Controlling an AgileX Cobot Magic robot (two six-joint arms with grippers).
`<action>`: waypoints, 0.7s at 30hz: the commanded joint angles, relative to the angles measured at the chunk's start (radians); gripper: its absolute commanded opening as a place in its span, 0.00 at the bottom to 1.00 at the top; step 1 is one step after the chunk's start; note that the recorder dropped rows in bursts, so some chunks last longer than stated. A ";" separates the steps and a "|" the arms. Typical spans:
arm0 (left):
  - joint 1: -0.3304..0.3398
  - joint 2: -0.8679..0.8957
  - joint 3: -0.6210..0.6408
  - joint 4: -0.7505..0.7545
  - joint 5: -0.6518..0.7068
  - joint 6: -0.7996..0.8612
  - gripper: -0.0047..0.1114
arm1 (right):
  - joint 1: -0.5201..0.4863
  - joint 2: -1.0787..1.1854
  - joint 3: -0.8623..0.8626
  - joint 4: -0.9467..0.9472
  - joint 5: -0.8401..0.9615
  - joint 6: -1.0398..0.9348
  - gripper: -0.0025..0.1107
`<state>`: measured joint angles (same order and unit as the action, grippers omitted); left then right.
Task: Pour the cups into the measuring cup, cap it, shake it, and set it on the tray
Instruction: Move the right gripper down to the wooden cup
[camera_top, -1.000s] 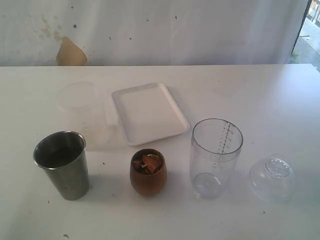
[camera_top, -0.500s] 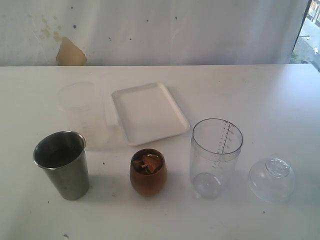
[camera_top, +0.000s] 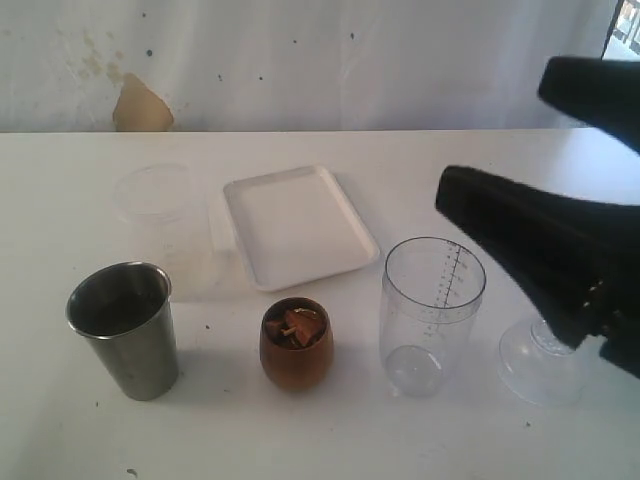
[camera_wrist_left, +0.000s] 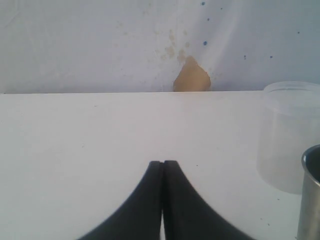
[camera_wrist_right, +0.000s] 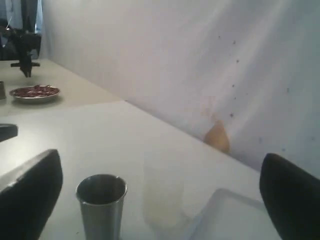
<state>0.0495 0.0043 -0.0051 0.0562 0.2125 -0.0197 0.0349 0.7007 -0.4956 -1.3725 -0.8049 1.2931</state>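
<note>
Measuring cup (camera_top: 432, 310) upright; we see right gripper (camera_top: 492, 142) spread wide, holding nothing, angled in from the right beside it. Left gripper (camera_wrist_left: 162, 172) pressed fully together.

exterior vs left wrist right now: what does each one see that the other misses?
Only the exterior view: the wooden cup with brown pieces inside, the measuring cup, the tray, the clear dome lid and the right gripper, jaws wide apart, above the measuring cup's side of the table.

Only the left wrist view: the left gripper, fingers pressed together with nothing between them.

Both: the frosted cup, the steel tumbler (just its edge in the wrist view), the brown wall stain and the white table.
</note>
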 joint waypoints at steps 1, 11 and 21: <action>-0.002 -0.004 0.005 0.004 -0.010 -0.001 0.04 | 0.066 0.073 -0.006 -0.067 -0.003 0.061 0.95; -0.002 -0.004 0.005 0.004 -0.010 -0.001 0.04 | 0.419 0.246 -0.016 -0.112 0.359 0.074 0.95; -0.002 -0.004 0.005 0.004 -0.010 -0.001 0.04 | 0.670 0.533 -0.032 0.040 0.503 0.042 0.95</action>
<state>0.0495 0.0043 -0.0051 0.0562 0.2125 -0.0197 0.6984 1.2000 -0.5244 -1.3563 -0.3140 1.3542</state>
